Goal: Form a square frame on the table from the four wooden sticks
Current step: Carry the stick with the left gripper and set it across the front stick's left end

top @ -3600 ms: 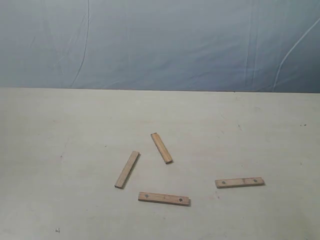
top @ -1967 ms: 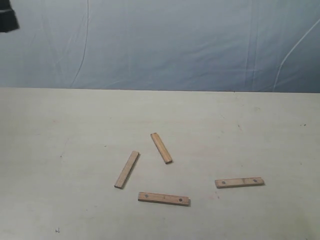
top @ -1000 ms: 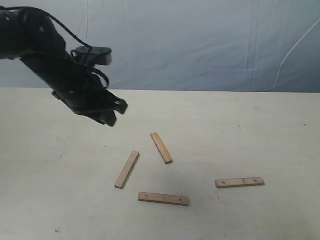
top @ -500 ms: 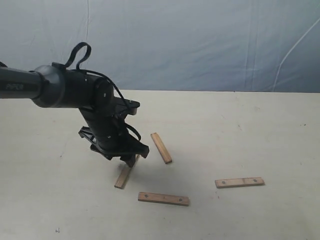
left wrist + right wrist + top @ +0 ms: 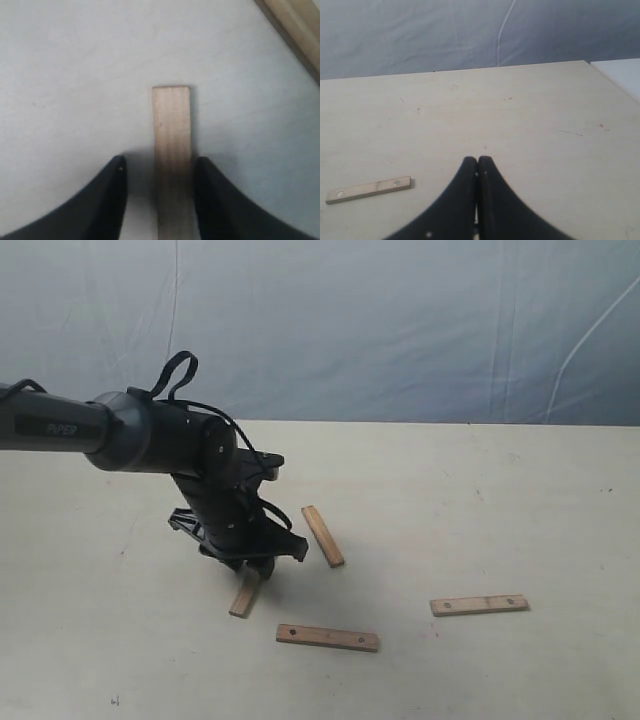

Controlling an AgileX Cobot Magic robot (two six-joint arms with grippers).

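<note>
The left stick (image 5: 243,598) lies slanted at lower centre-left of the exterior view, its upper part hidden under my left end effector (image 5: 255,565). In the left wrist view it runs straight up between my fingers (image 5: 114,200), which stand apart on either side of it with a thin gap each. That end effector is released, not yet clenched, and sits low over the tabletop (image 5: 520,500).

Just right of it lies the middle stick (image 5: 323,535), slanted the other way and not touching the left one; an edge of it shows in the upper right corner of the left wrist view. The bottom stick (image 5: 328,637) lies almost level below both. The right stick (image 5: 479,605) is well apart at lower right, and it also shows at lower left of the right wrist view.

My right end effector (image 5: 478,162) is clenched on nothing, fingers pressed together over bare tabletop, and it is out of the exterior view.

As for the frame, nothing is built — no two sticks touch and no corner exists. I judge this to be the first grasp, about to close. All four sticks have yet to be turned square to one another and brought together at their ends.
</note>
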